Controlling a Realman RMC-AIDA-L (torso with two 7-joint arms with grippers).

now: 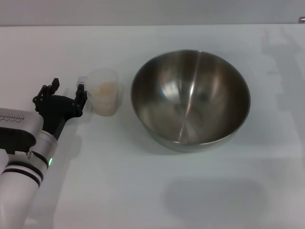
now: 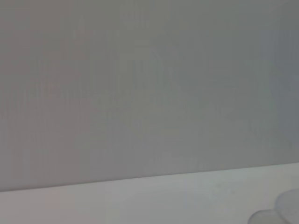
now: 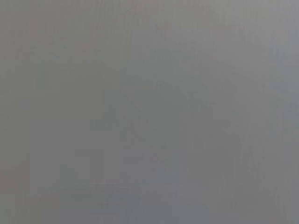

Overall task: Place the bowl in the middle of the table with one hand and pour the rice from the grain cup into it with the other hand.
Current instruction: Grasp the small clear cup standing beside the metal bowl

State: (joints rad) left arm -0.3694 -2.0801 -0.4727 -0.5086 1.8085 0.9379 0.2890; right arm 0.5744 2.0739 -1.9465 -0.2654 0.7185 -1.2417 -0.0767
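Note:
The shiny steel bowl (image 1: 190, 98) stands upright on the white table (image 1: 143, 191), slightly right of the middle, and its inside is bare. To its left stands the clear grain cup (image 1: 106, 100), upright, with pale rice (image 1: 106, 89) inside. My left gripper (image 1: 68, 88) is just left of the cup, open; one black fingertip (image 1: 81, 90) is close to the cup's side, and nothing is between the fingers. A pale rounded edge, probably the cup (image 2: 286, 207), shows in a corner of the left wrist view. The right gripper shows in no view.
The table's far edge (image 1: 143, 25) runs along the top of the head view. The right wrist view is a plain grey field. A soft shadow (image 1: 214, 195) lies on the table in front of the bowl.

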